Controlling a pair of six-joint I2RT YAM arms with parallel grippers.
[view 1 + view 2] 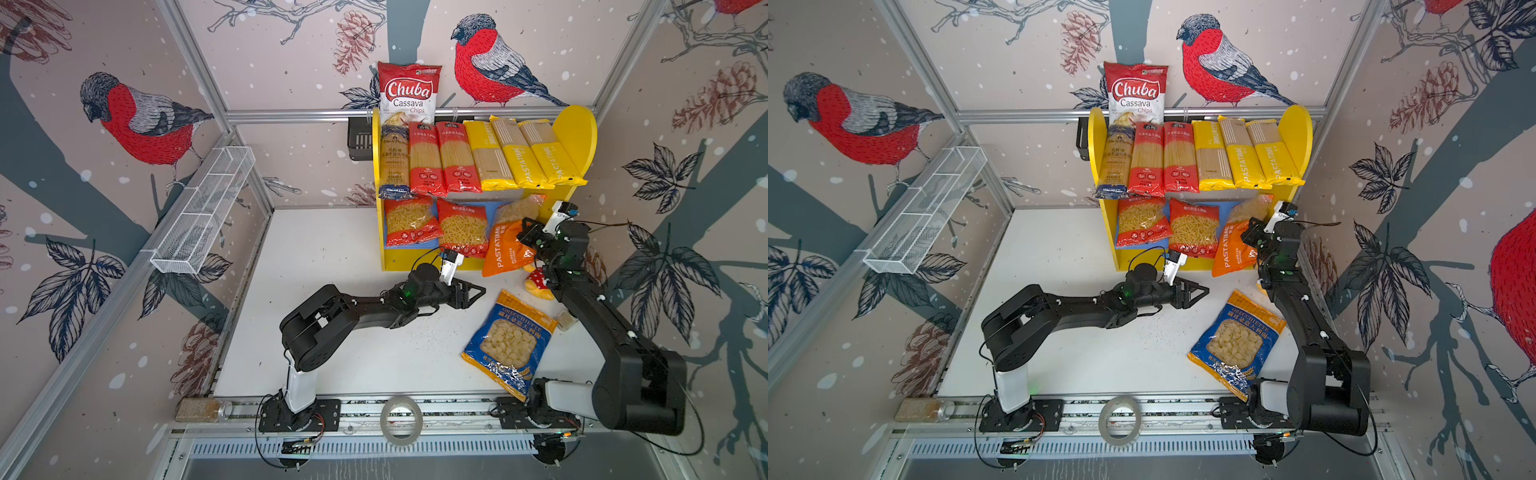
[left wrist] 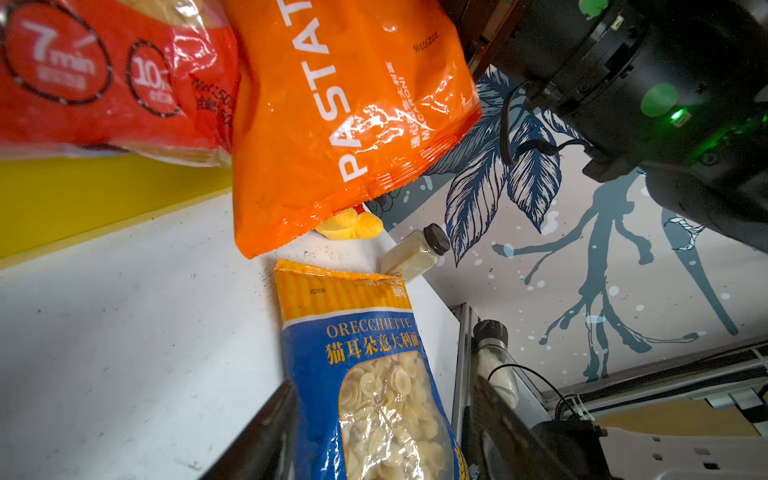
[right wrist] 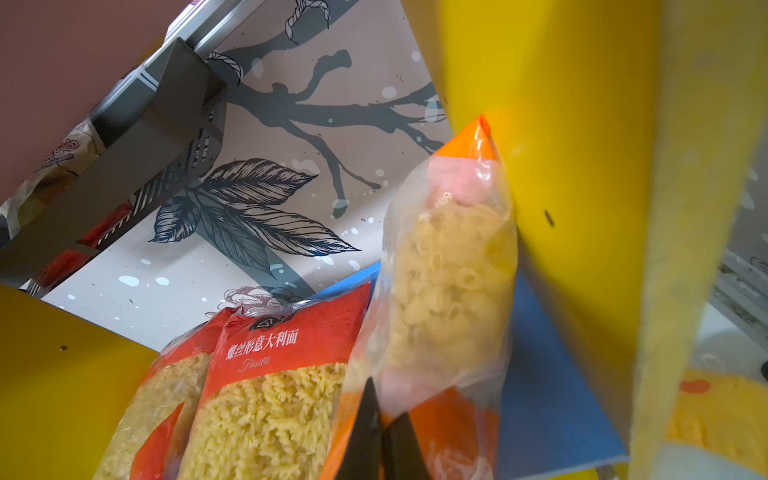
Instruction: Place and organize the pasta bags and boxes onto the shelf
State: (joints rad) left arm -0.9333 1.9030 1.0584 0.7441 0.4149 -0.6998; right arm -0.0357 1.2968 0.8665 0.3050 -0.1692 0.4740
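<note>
- Right end effector [image 1: 524, 233] pinches orange PASTATIME bag [image 1: 505, 249], long axis tilted onto blue lower board [image 3: 540, 374], beside red fusilli bag [image 1: 463, 228].
- Left end effector [image 1: 478, 296] spread, empty, nearer the orecchiette bag [image 1: 509, 345] on worktop [image 1: 332, 291].

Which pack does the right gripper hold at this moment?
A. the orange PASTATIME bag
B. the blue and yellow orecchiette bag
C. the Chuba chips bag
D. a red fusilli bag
A: the right gripper is shut on the orange PASTATIME bag, whose top reaches into the lower tier of the shelf; the orecchiette bag lies free on the table.
</note>
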